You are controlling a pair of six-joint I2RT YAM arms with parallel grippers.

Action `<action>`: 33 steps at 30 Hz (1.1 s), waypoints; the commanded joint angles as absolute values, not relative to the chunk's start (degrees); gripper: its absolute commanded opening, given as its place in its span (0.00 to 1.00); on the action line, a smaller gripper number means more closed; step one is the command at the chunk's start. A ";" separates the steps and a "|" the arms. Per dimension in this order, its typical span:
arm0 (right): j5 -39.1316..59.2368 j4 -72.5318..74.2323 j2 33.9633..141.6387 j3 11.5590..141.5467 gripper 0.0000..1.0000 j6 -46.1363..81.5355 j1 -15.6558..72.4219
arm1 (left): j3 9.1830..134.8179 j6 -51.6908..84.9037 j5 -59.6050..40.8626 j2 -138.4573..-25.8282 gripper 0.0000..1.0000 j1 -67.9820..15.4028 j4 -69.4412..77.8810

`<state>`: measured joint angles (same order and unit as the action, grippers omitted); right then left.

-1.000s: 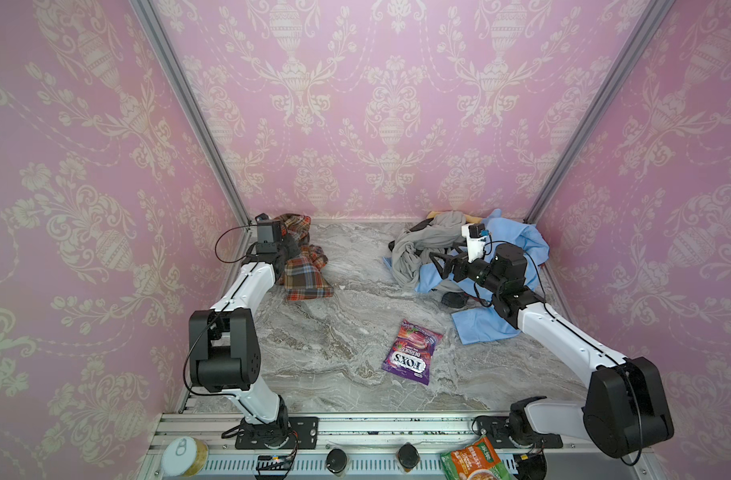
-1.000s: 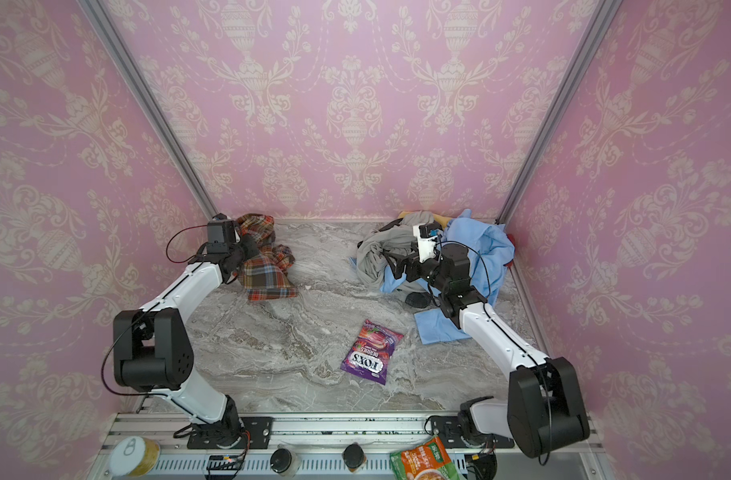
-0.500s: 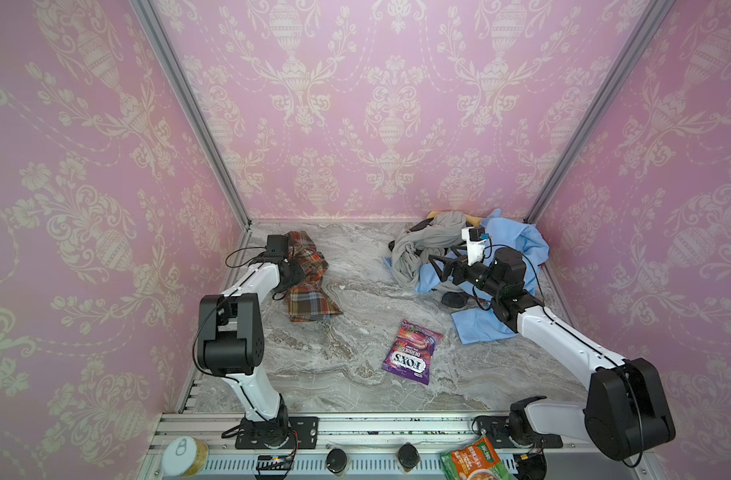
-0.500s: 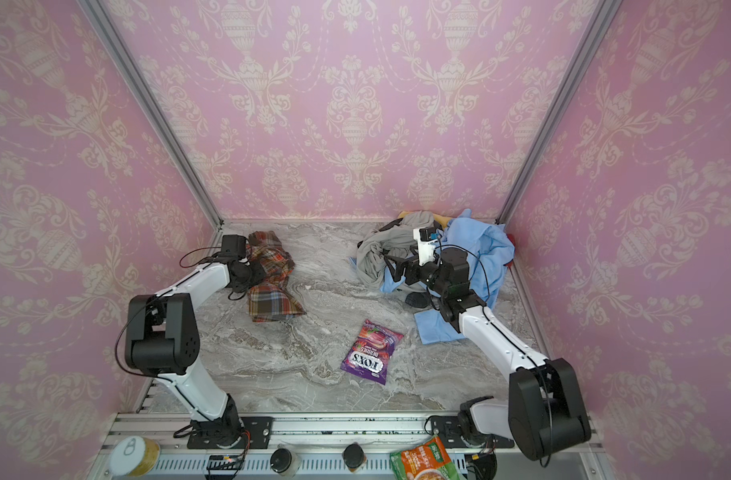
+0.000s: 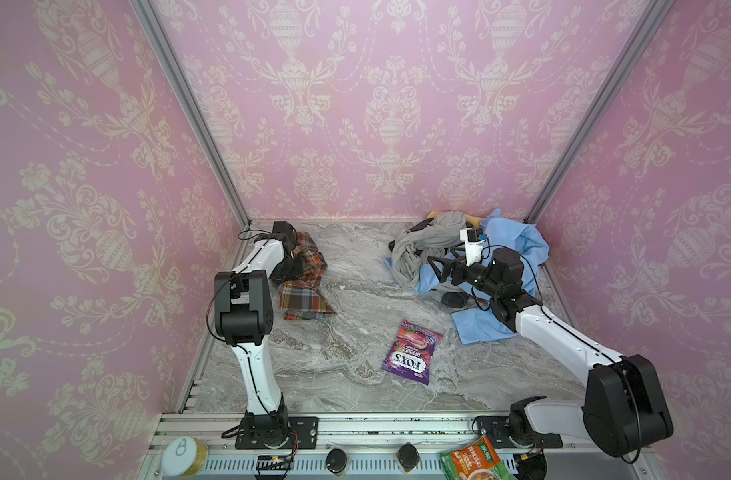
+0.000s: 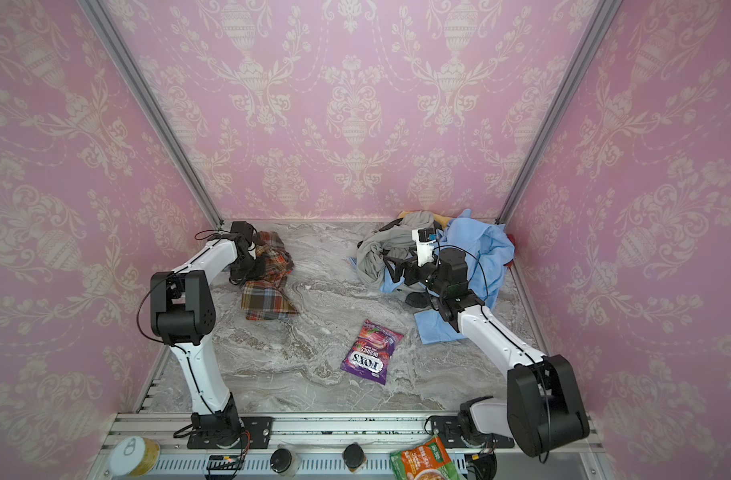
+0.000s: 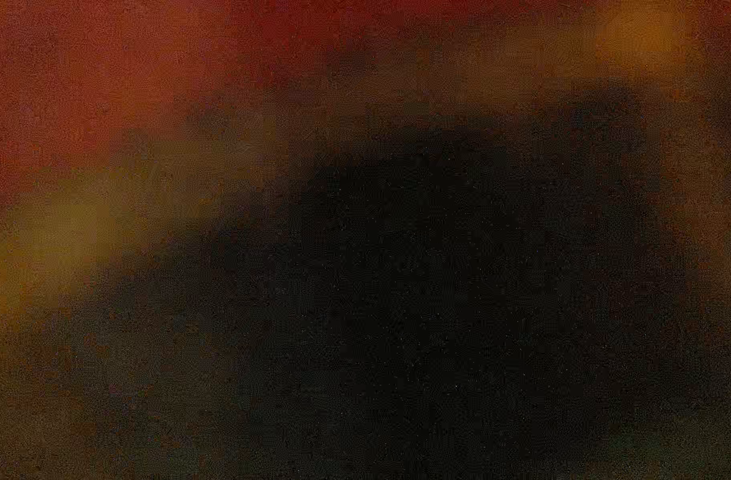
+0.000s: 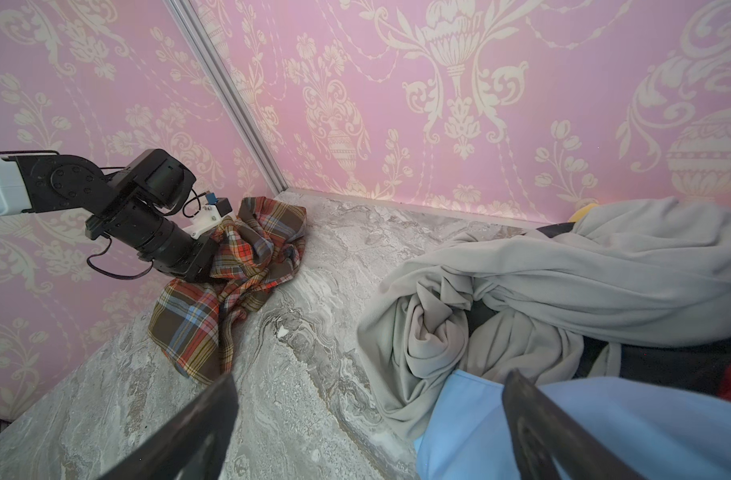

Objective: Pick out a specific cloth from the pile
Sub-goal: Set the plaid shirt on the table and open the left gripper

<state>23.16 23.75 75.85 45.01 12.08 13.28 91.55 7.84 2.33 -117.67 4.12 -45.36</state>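
Holding | left pincer (image 8: 207,255) clamped on cloth (image 5: 303,297), buried in folds | right pincer (image 5: 435,269) agape at pile (image 5: 422,245) edge

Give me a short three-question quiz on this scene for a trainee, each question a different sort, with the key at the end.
1. True or false: the plaid cloth, checked in orange-red, brown and blue, lies apart from the heaped pile of light blue and grey garments.
2. Pick one: the right pincer is A) shut on a grey sleeve, B) open and holding nothing, C) shut on a tin can.
3. Fill in: the purple foil sweet bag on the grey marble-patterned table reads "____".
Key: 1 true; 2 B; 3 FOX'S.
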 commanded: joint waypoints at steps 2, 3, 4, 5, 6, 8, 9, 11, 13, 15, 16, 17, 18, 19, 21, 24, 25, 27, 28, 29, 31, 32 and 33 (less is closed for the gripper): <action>23.51 24.70 77.07 45.26 1.00 12.05 13.71 | 94.26 -1.43 8.24 -120.91 0.00 5.05 -48.52; 23.45 24.55 77.23 45.34 1.00 11.84 13.70 | 94.79 -2.59 8.45 -121.46 0.00 5.10 -48.51; 23.32 24.27 77.38 45.53 1.00 11.57 13.72 | 95.02 -3.71 8.96 -121.87 0.00 5.10 -48.01; 23.21 23.97 77.52 45.69 1.00 11.43 13.72 | 95.15 -4.32 9.85 -122.22 0.00 5.19 -47.50; 23.10 23.84 77.63 45.77 1.00 11.28 13.71 | 95.48 -4.73 9.97 -122.57 0.00 5.32 -47.37; 22.89 23.57 77.95 46.04 1.00 11.01 13.83 | 95.80 -5.00 9.70 -123.09 0.00 5.39 -46.65; 22.84 23.55 78.14 46.13 1.00 10.99 13.87 | 95.95 -5.00 9.09 -123.26 0.00 5.30 -46.31; 22.91 23.27 78.72 46.57 1.00 10.94 13.84 | 96.47 -4.80 8.38 -123.57 0.00 5.31 -45.93; 22.86 22.80 79.08 47.14 1.00 10.68 13.88 | 96.72 -4.25 8.05 -123.43 0.01 5.27 -45.68; 22.72 22.54 79.12 47.53 1.00 10.65 13.93 | 96.61 -3.29 7.90 -122.44 0.17 5.14 -45.32; 22.55 22.37 79.02 47.76 1.00 10.64 14.06 | 96.14 -3.10 7.48 -121.45 0.24 5.05 -44.69; 22.33 22.05 78.85 47.97 1.00 10.63 14.24 | 95.44 -2.63 7.32 -120.18 0.32 4.93 -43.85; 22.15 21.51 78.64 48.30 1.00 10.59 14.40 | 94.79 -2.28 6.93 -119.03 0.40 4.84 -43.14; 21.42 20.23 78.32 49.08 1.00 10.62 14.65 | 94.18 -1.66 6.18 -117.54 0.47 4.83 -42.50; 19.22 16.41 78.07 51.05 1.00 10.42 15.40 | 93.02 -0.66 3.59 -114.59 0.55 4.79 -41.19; 15.06 10.73 77.54 54.23 1.00 10.62 16.75 | 90.02 0.47 0.29 -109.48 0.68 4.66 -38.26; 13.69 8.93 77.43 55.20 1.00 10.93 17.04 | 89.19 0.61 -0.61 -108.03 0.72 4.66 -37.61; 11.97 6.01 77.00 56.97 1.00 11.71 17.38 | 88.84 0.11 -2.27 -106.36 0.86 4.49 -37.97; 11.27 4.74 76.76 57.71 1.00 12.02 17.49 | 88.90 -0.08 -2.69 -105.76 0.92 4.44 -38.58; 10.75 3.69 76.36 58.35 1.00 12.41 17.53 | 88.75 -0.44 -3.08 -105.13 0.96 4.39 -39.11; 10.35 2.04 75.51 59.27 1.00 12.79 17.53 | 87.93 -1.22 -3.45 -103.63 0.99 4.31 -39.29; 10.15 1.04 75.05 59.83 1.00 12.85 17.58 | 87.45 -1.74 -3.15 -102.94 0.99 4.35 -39.44; 9.90 0.16 74.69 60.23 1.00 12.89 17.62 | 87.08 -2.09 -2.87 -102.46 0.99 4.26 -39.78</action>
